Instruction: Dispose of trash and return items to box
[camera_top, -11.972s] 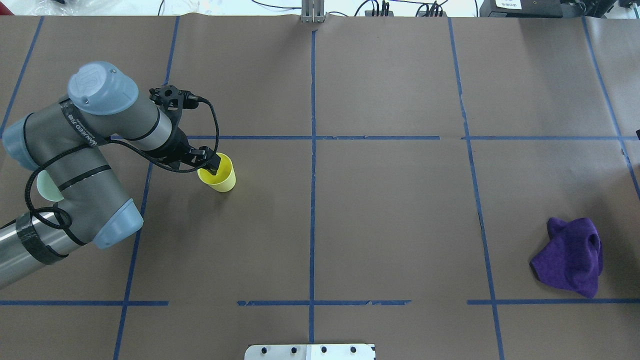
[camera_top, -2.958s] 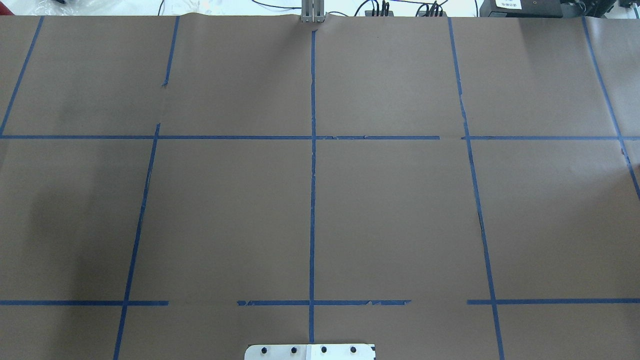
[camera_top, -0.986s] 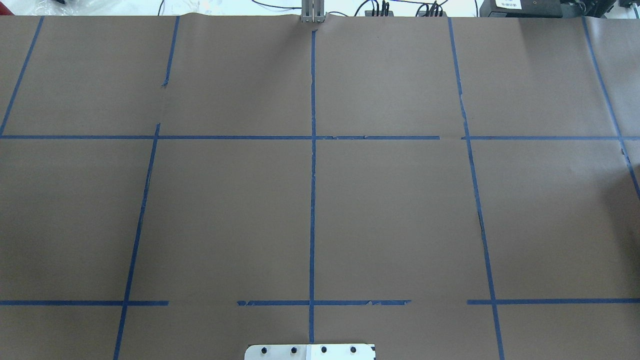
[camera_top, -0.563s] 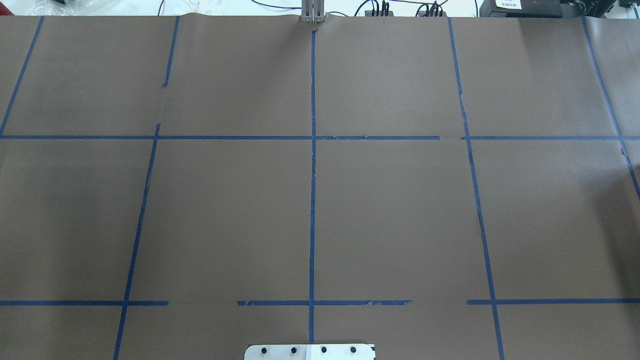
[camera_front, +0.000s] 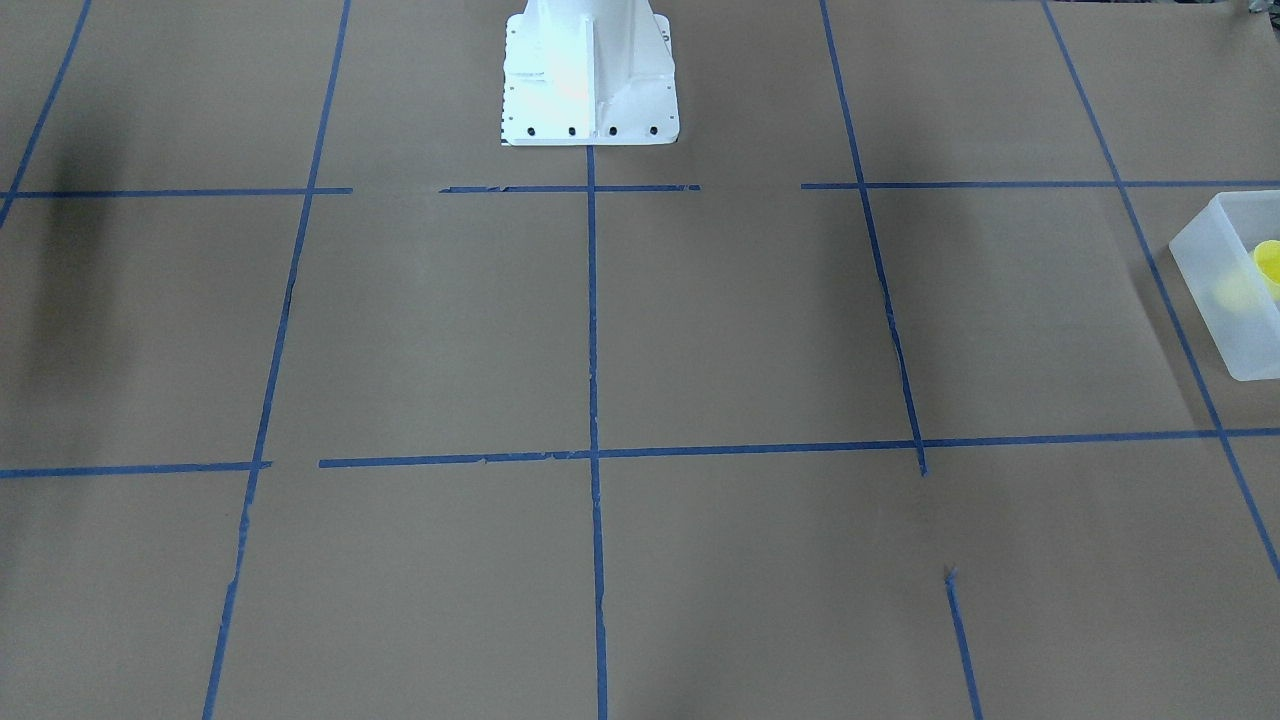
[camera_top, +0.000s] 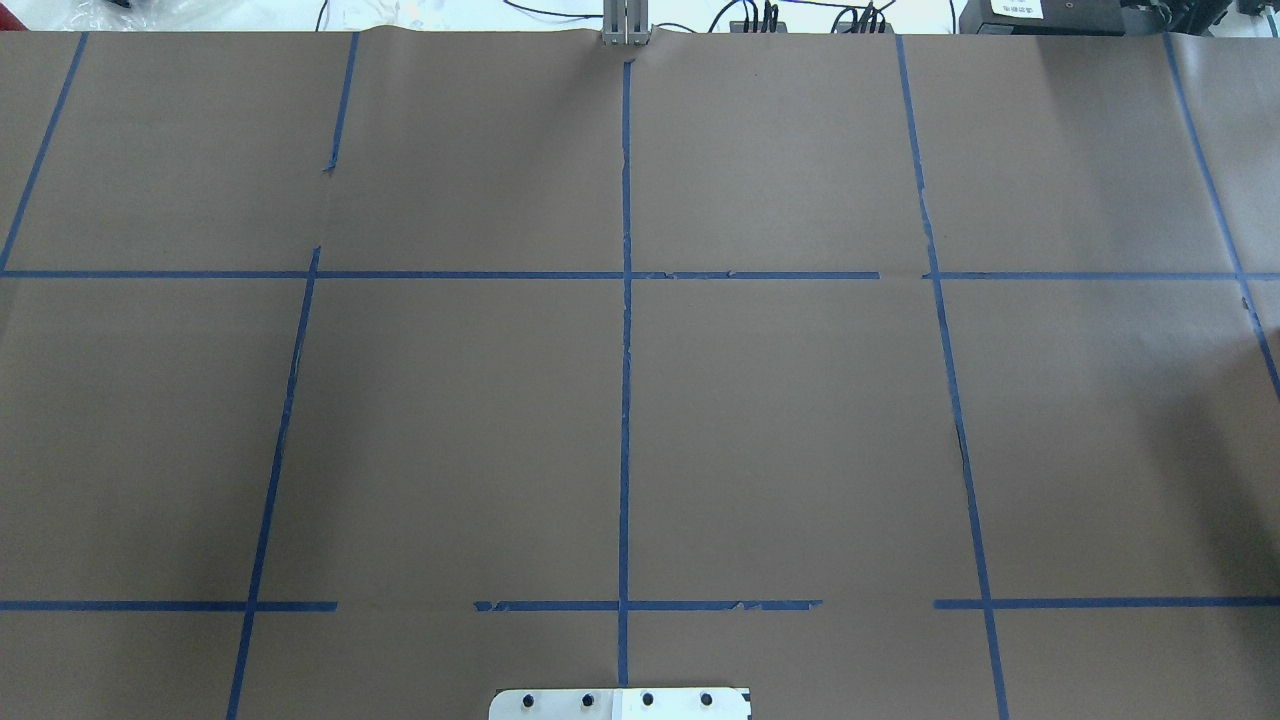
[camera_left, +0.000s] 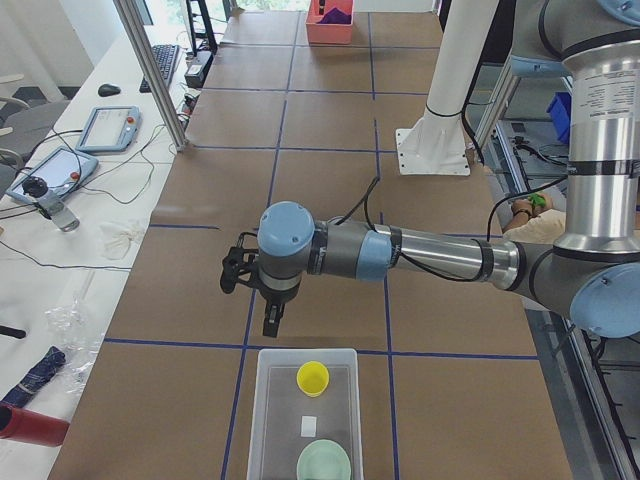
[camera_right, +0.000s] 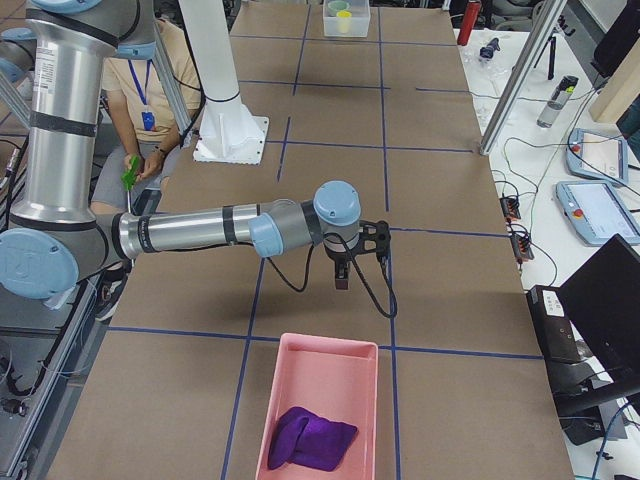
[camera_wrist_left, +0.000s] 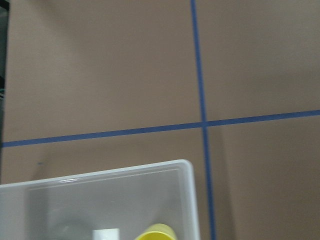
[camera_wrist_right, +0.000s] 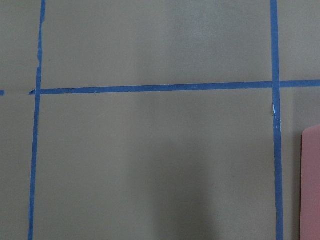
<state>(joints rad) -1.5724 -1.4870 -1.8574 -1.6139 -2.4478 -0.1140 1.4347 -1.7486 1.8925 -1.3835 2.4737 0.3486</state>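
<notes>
The yellow cup (camera_left: 312, 377) stands upright inside the frosted box (camera_left: 258, 400), at the box's 12 o'clock end in the left-end view, with a pale green bowl (camera_left: 324, 462) at the 6 o'clock end. The left claw (camera_left: 270, 325) hangs apart from the cup, at about its 11 o'clock, just past the box wall. I cannot tell from here whether its fingers are apart or together, and the same goes for the right claw (camera_right: 341, 280).

The cup looks light, stiff and slick, with a tapered wall. I'd pinch its rim, one finger inside.

The overhead view catches only the taped bench (camera_top: 450, 430). The front-facing view clips the box at 3 o'clock. Both end views show the pink bin (camera_right: 330, 375) holding a purple cloth (camera_right: 310, 440).
</notes>
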